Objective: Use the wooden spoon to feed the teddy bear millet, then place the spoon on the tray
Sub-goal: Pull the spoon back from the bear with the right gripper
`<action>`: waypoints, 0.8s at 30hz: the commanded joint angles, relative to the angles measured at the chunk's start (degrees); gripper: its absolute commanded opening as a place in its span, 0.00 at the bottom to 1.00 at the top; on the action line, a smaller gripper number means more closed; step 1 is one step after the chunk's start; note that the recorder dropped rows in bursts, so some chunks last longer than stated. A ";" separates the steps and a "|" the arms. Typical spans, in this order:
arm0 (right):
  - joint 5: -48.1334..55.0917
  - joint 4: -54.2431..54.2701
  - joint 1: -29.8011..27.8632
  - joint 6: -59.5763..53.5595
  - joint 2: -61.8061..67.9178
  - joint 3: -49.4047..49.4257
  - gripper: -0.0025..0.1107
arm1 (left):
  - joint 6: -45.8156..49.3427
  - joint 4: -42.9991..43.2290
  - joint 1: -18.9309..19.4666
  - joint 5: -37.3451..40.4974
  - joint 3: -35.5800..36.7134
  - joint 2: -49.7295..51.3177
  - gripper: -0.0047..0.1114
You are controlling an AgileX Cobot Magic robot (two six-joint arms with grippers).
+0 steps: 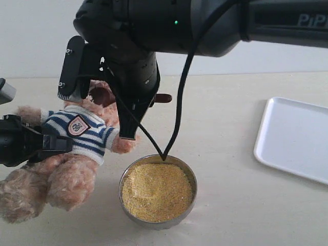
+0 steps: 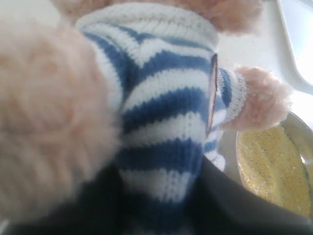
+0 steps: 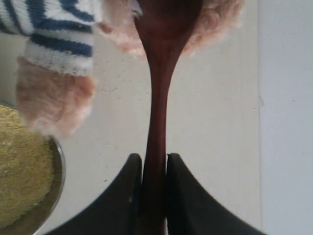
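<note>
Two close-set jaws of the right gripper (image 3: 154, 164) pinch the wooden spoon (image 3: 157, 98) by its handle, bowl seemingly against the face of the teddy bear (image 1: 77, 130). Pushing harder could twist the bear out of the left gripper (image 1: 51, 144) clamping its waist. Any grains aboard could spill short of the tray (image 1: 297, 138).

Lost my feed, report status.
Left gripper shut on teddy bear. Right gripper shut on wooden spoon, bowl at bear's head. Visible tray bare.
</note>
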 commanded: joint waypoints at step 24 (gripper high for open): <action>10.61 20.86 -5.13 -3.11 -20.72 -0.18 0.02 | -0.23 -0.12 -0.26 0.89 -0.04 -0.07 0.08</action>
